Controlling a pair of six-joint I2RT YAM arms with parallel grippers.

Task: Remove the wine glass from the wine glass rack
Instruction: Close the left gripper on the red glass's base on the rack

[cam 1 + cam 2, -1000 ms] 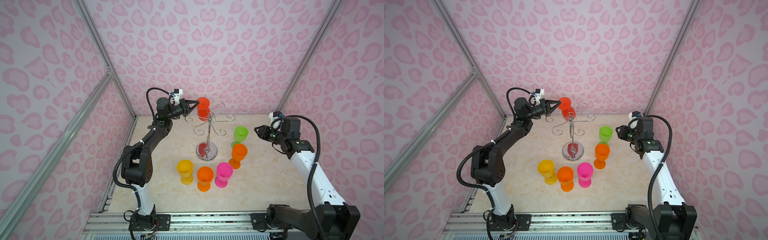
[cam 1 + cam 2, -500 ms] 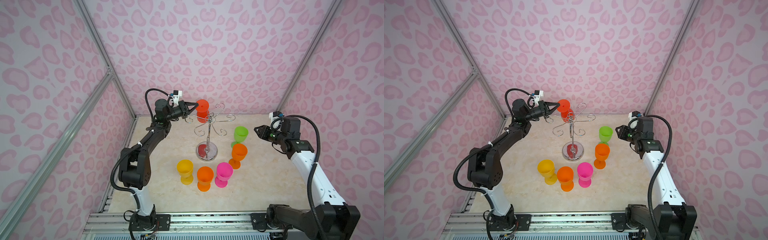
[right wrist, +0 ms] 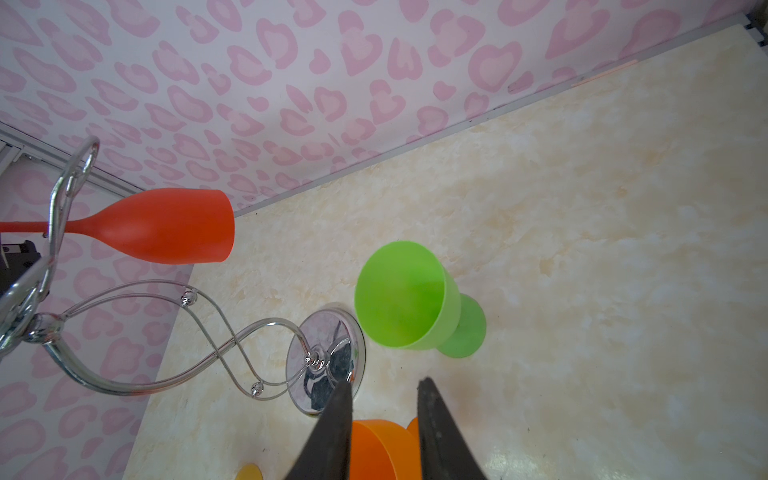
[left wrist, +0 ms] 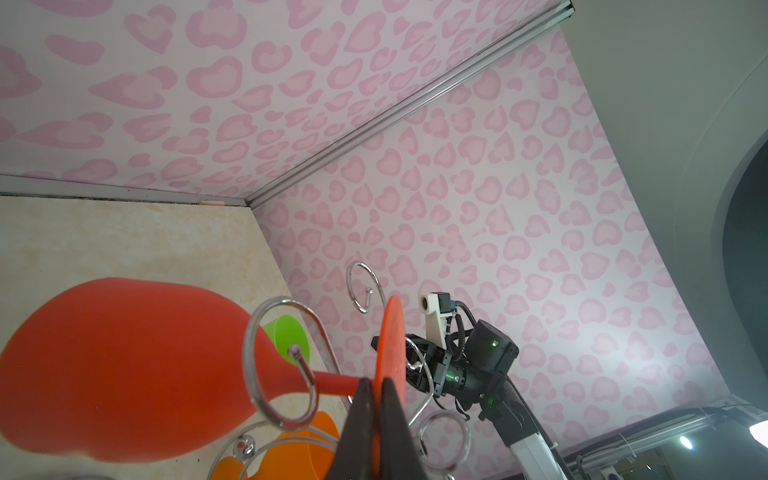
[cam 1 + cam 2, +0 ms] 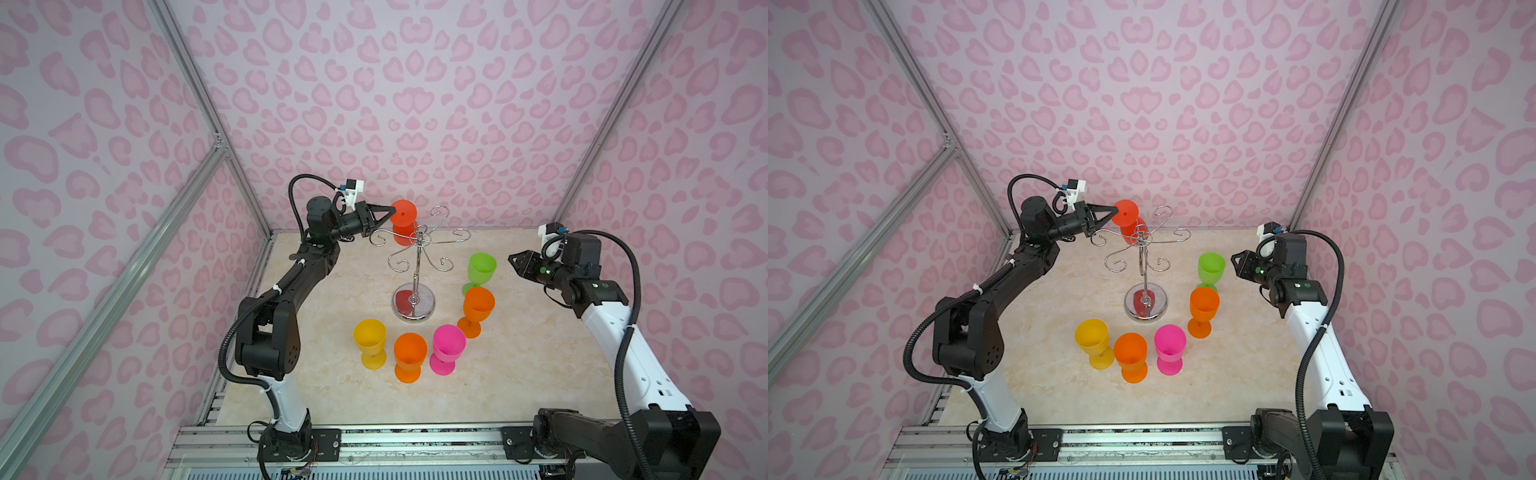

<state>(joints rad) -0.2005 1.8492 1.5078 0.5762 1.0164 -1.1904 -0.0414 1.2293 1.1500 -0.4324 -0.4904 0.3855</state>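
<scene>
A red wine glass (image 5: 403, 232) (image 5: 1130, 224) hangs upside down at the back left of the chrome wine glass rack (image 5: 417, 266) (image 5: 1144, 270). In the left wrist view the red wine glass (image 4: 124, 365) has its stem running through a curled hook (image 4: 286, 365) of the rack. My left gripper (image 5: 390, 211) (image 5: 1113, 210) (image 4: 378, 388) is shut on the edge of the glass's round foot. My right gripper (image 5: 512, 259) (image 5: 1234, 264) (image 3: 384, 384) hovers open to the right of the rack, with nothing between its fingers.
Several plastic goblets stand on the marble table (image 5: 519, 353): green (image 5: 481, 268) and orange (image 5: 478, 305) right of the rack's mirrored base (image 5: 413, 307), then pink (image 5: 448, 345), orange (image 5: 410, 353) and yellow (image 5: 370, 338) in front. Pink patterned walls close in the back and sides.
My left gripper and the red glass have shifted slightly to the left. The right arm has not moved.
</scene>
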